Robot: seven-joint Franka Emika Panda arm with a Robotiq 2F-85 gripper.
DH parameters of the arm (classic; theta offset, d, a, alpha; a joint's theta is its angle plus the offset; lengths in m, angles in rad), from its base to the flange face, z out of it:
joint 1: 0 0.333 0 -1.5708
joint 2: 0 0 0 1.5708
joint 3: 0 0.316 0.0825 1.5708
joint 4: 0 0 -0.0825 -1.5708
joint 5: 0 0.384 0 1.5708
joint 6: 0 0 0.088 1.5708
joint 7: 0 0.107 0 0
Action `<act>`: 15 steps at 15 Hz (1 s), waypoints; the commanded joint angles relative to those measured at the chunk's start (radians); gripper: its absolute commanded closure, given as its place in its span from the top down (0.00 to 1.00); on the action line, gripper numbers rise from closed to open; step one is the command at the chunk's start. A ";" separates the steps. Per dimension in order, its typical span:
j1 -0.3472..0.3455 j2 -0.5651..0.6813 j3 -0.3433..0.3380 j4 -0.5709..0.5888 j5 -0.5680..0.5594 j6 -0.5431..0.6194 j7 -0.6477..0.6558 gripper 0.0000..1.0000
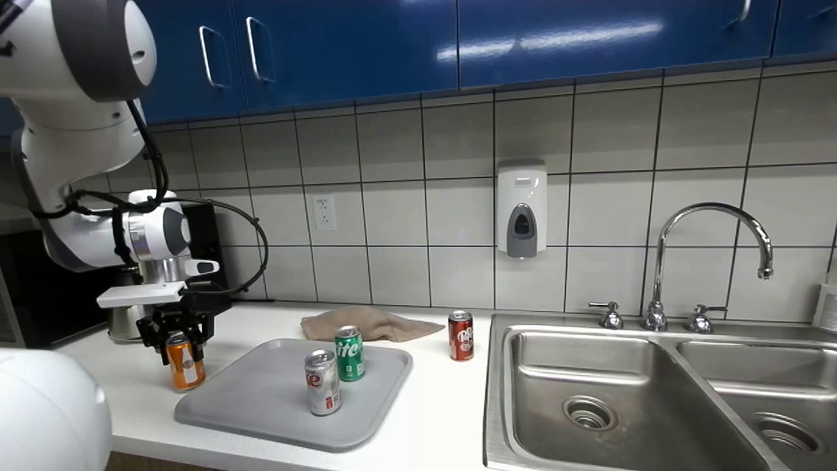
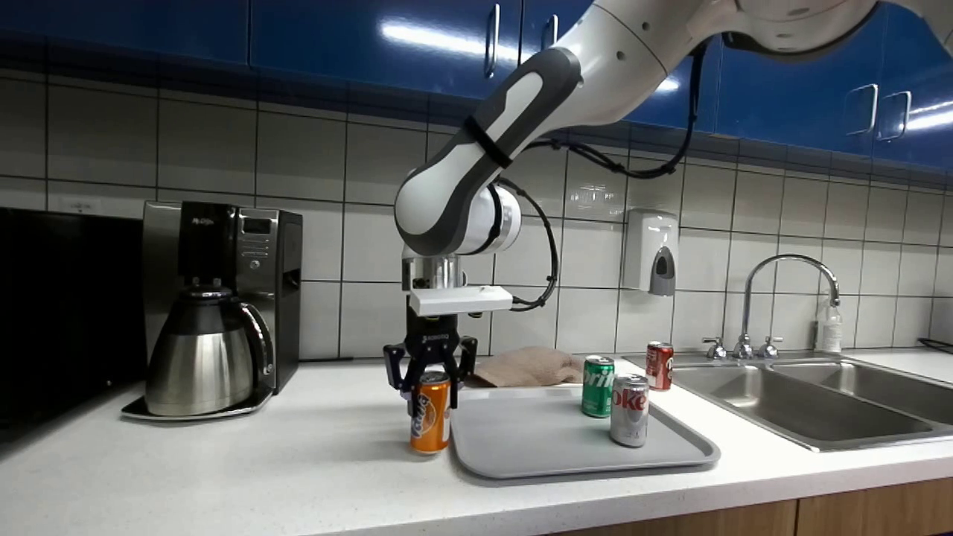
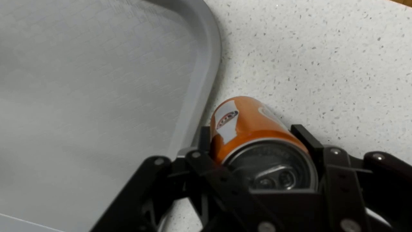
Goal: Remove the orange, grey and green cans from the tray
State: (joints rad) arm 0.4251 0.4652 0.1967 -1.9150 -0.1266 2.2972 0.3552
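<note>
My gripper [image 1: 182, 353] points down at the tray's side, with its fingers on both sides of the orange can [image 1: 184, 374]. In the wrist view the fingers [image 3: 257, 140] press against the can's sides near its top [image 3: 248, 119]. The orange can stands on the counter just outside the tray's rim; in an exterior view its base [image 2: 430, 439] looks to be at counter level. The grey tray [image 1: 255, 399] holds the silver-grey can [image 1: 323, 386] and the green can [image 1: 350, 358], both upright. They also show in an exterior view, grey [image 2: 630, 417] and green [image 2: 597, 387].
A red can [image 1: 461, 337] stands on the counter between tray and sink [image 1: 500, 392]. A brown cloth [image 1: 366, 322] lies behind the tray. A coffee maker [image 2: 272, 246] with a steel carafe [image 2: 201, 372] stands at the back. Blue cabinets [image 1: 353, 52] hang above.
</note>
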 commanded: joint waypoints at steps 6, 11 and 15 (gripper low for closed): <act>0.021 0.029 -0.016 0.053 -0.021 -0.040 0.004 0.38; 0.013 0.012 -0.011 0.053 -0.007 -0.070 -0.010 1.00; 0.005 -0.014 -0.005 0.058 0.000 -0.093 -0.019 1.00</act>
State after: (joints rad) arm 0.4315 0.4845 0.1926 -1.8703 -0.1267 2.2573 0.3550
